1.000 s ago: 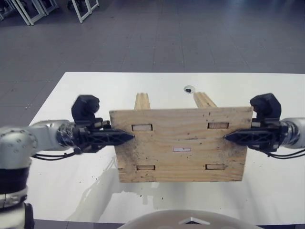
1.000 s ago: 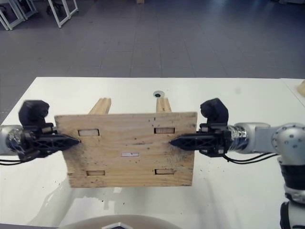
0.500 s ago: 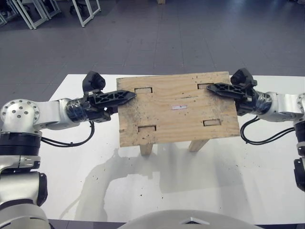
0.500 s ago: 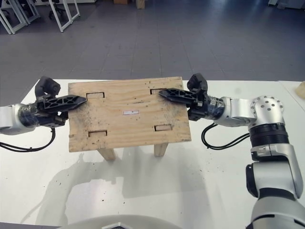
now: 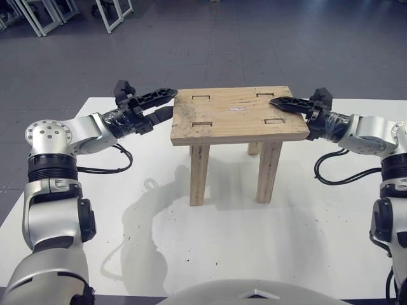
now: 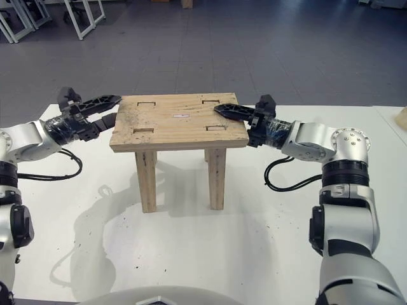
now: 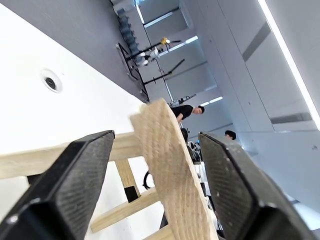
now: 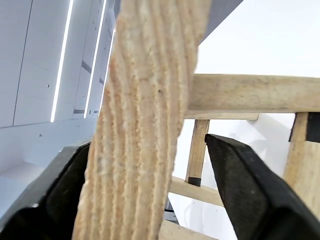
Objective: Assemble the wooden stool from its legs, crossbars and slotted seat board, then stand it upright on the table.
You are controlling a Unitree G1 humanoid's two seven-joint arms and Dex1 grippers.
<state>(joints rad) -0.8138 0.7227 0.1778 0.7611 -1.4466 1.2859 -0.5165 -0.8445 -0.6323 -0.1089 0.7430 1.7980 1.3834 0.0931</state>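
The white table [image 5: 331, 241] is lying under the stool [image 5: 236, 135], which is standing upright on it with all parts joined. Its slotted seat board [image 5: 222, 114] is sitting level on top, the legs [image 5: 199, 175] are resting on the tabletop below, and a crossbar [image 8: 250, 92] is running between legs under the seat.

The left gripper [image 5: 170, 103] is straddling the stool's left edge with its fingers spread and a gap on each side of the wood. The right gripper [image 5: 280, 107] is bracketing the stool's right edge, slackened, with one finger over the seat.

The step in hand is probably letting go. Both arms should be drawing straight outward from the stool, level with the seat and together, without dragging or lifting the board, so that it is not tipping or loosening.

A small white label [image 5: 238, 109] is sitting mid-seat; its print is too small to read.
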